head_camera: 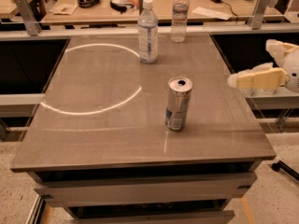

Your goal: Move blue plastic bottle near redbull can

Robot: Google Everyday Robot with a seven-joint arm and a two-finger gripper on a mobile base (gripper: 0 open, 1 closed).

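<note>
The blue plastic bottle [147, 31], clear with a white cap and a wide pale label, stands upright at the far middle of the grey table [93, 134]. The redbull can [178, 103], slim and silver with blue patches low on its side, stands upright right of the table's centre, well in front of the bottle. My cream gripper [254, 78] hangs in the air off the table's right edge, level with the can and to its right. It holds nothing and touches nothing.
A second clear bottle [179, 15] with a narrower label stands at the table's far edge, right of the blue one. A wooden desk [224, 8] with headphones, papers and cables runs behind. A curved light reflection lies on the table's left half.
</note>
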